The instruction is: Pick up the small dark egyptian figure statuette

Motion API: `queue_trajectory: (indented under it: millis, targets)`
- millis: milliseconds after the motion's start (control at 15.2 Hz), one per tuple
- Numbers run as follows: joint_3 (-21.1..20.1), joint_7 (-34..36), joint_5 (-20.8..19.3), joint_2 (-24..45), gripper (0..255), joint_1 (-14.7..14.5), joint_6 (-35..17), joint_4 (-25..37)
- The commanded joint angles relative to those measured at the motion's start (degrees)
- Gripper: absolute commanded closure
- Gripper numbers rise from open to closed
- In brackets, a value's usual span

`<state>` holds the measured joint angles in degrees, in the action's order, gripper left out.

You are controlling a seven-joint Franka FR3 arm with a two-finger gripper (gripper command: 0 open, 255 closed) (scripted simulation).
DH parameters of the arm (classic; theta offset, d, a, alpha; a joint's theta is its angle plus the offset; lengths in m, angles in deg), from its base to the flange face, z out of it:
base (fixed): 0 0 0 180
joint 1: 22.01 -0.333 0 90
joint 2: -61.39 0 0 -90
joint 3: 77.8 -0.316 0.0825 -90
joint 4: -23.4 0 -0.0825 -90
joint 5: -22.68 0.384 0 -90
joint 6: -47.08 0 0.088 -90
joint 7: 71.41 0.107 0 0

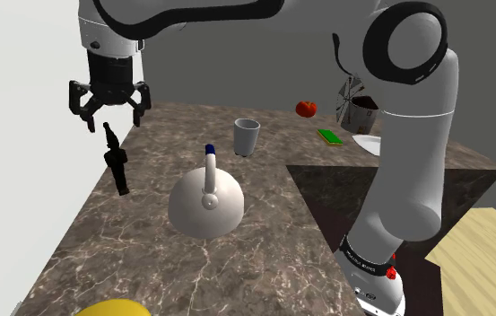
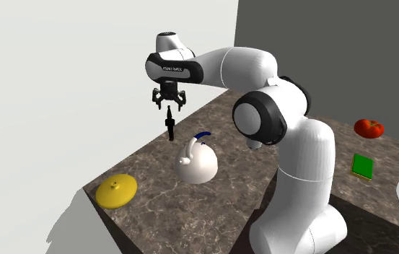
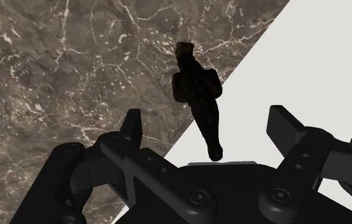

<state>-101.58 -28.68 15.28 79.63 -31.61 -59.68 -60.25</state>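
Standing upright near the shoulder view's left edge of the veined brown marble countertop (image 1: 264, 260): small dark slender figure statuette (image 1: 117, 162). Directly above, clear of it: all-black two-finger gripper (image 1: 111, 115), fingers spread wide, holding nothing. Near, to that view's right: rounded white kettle (image 1: 205, 208), blue-tipped handle; beyond it, plain grey cup (image 1: 247, 136).

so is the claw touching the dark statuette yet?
Apart. In the wrist view the claw is open, and the statuette stands between its fingers with a plain gap on each side. Not held.
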Motion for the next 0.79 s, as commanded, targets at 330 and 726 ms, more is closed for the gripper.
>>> queue_trajectory:
  millis: [330,726]
  targets:
    - [0.3,1.2,-1.3,2.1,0,-0.6,-3.8,-1.5]
    - [0.4,1.4,-1.4,2.2,255,-0.6,-4.8,-2.4]
